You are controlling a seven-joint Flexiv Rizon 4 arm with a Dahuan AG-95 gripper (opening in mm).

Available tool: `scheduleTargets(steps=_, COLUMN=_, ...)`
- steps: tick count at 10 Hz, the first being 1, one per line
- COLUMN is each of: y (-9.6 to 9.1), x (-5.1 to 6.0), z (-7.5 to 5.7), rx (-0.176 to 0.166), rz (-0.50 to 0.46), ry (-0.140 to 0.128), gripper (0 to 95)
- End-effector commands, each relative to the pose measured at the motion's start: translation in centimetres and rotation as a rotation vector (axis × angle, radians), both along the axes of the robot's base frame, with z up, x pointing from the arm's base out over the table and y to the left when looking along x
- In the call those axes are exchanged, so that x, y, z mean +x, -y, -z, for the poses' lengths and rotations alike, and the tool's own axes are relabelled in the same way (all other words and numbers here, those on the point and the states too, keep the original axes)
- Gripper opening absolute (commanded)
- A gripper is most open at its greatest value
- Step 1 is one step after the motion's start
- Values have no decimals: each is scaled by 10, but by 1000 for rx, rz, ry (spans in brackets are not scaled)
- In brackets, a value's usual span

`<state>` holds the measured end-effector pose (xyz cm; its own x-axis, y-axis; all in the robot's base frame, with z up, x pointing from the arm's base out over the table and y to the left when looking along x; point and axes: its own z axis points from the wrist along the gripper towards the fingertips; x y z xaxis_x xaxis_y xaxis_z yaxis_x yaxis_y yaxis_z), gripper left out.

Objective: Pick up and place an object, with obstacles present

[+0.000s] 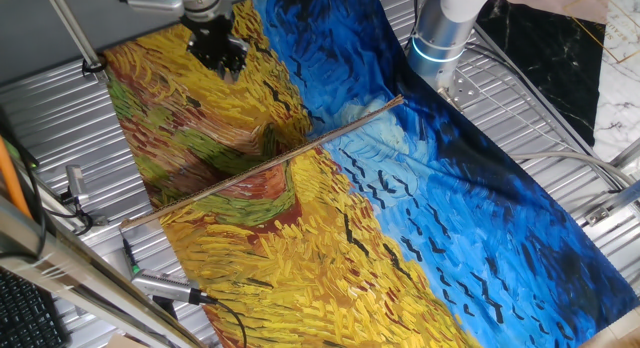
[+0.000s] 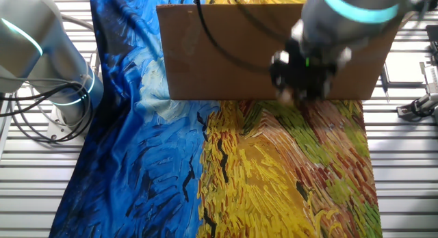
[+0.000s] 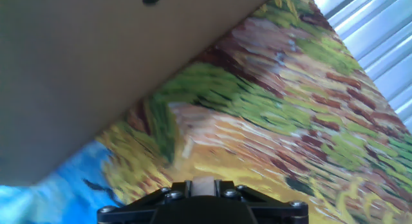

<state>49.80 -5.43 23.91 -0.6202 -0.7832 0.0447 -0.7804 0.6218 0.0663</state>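
Note:
My gripper (image 1: 218,50) hangs above the yellow-green part of the painted cloth (image 1: 400,218), at the far side of a thin brown board edge (image 1: 262,161). In the other fixed view the gripper (image 2: 302,84) is blurred and sits in front of the upright brown cardboard board (image 2: 226,53), near its lower right. In the hand view the pale tan piece between the black fingers is part of the gripper, and the jaws are nearly closed on nothing. The board (image 3: 96,69) fills the upper left of that view.
A second silver arm base with a blue ring (image 1: 440,40) stands at the cloth's far edge, and it also shows in the other fixed view (image 2: 48,60). Cables and a pen-like tool (image 1: 165,286) lie at the near left. Ribbed metal table (image 1: 560,138) surrounds the cloth.

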Motion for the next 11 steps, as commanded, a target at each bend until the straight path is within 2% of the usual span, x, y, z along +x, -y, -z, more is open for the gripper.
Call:
scheduleTargets(steps=1, y=-39, x=-7, z=-19, rx=-4, rz=59, ry=-1, gripper=0)
scheduleTargets(steps=2, y=-52, x=-10, z=-25, rx=-7, rz=80, ry=-1, gripper=0)
scheduleTargets(steps=3, y=-74, x=-13, z=-34, rx=-19, rz=111, ry=-7, gripper=0)
scheduleTargets(steps=5, y=-92, x=-15, z=-43, rx=-51, rz=114, ry=-13, gripper=0)
scheduleTargets(steps=8, y=-89, x=-18, z=-43, rx=-59, rz=98, ry=-15, gripper=0)
scheduleTargets(steps=9, y=-80, x=-18, z=-44, rx=-50, rz=73, ry=-14, gripper=0)
scheduleTargets(steps=11, y=-80, x=-18, z=-44, rx=-35, rz=27, ry=-14, gripper=0)
